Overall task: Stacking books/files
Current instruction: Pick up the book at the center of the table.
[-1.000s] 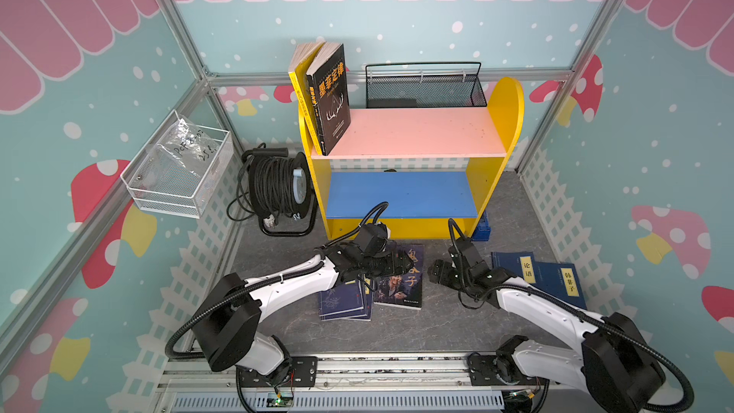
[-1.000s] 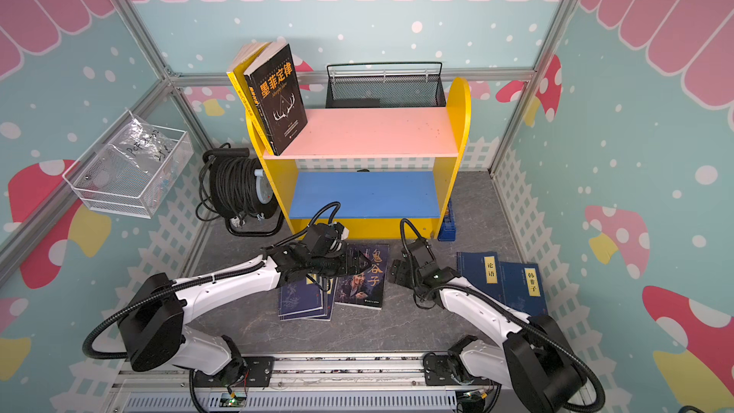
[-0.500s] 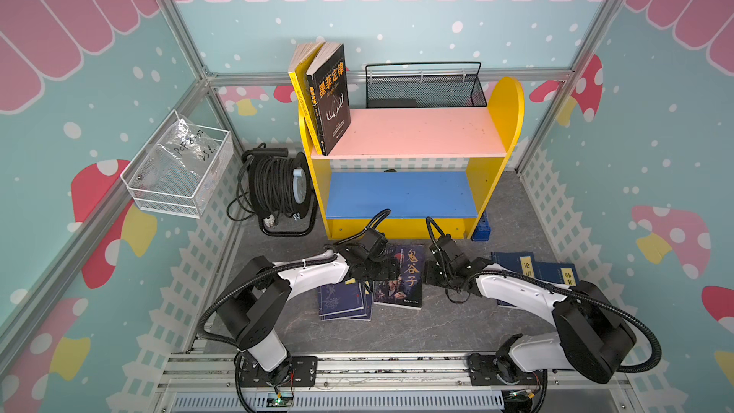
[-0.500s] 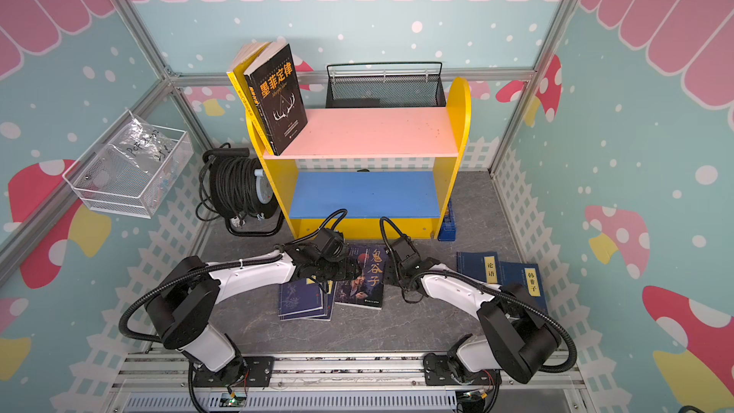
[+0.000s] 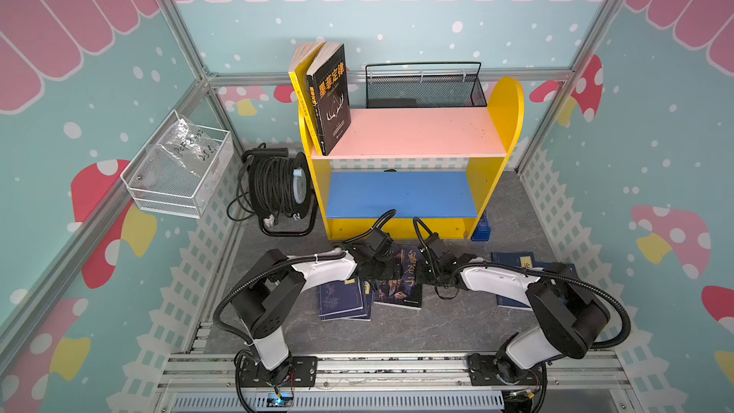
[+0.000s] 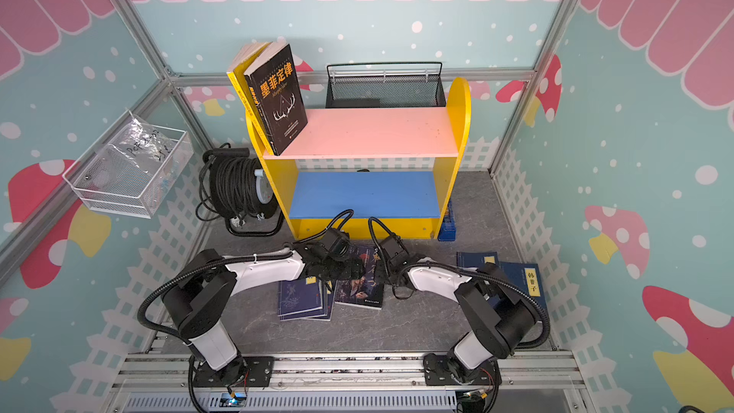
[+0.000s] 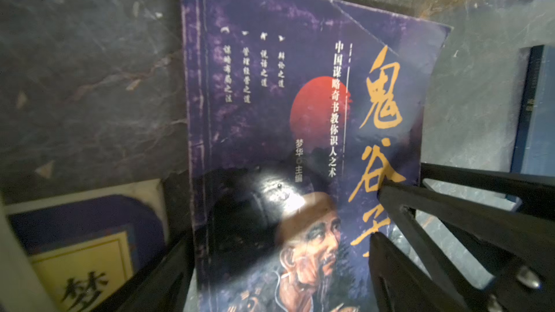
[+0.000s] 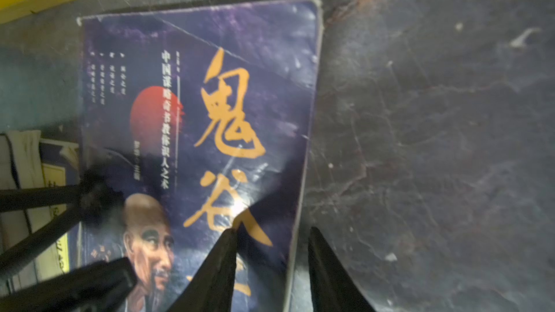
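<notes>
On the dark floor (image 5: 437, 327) the yellow shelf (image 5: 482, 188) stands close behind both arms, so a lift swung backward could knock its base. Before it the purple book (image 5: 399, 295) lies flat, just beside the navy books (image 5: 341, 299), which a dragged grasp could shove askew. Our left gripper (image 7: 279, 229) spreads wide above it, holding nothing; our right gripper (image 8: 274, 231) sets narrow jaws astride its outer edge, and we cannot tell whether they bite. They might pinch only the creased cover (image 8: 258, 64) and tear it.
</notes>
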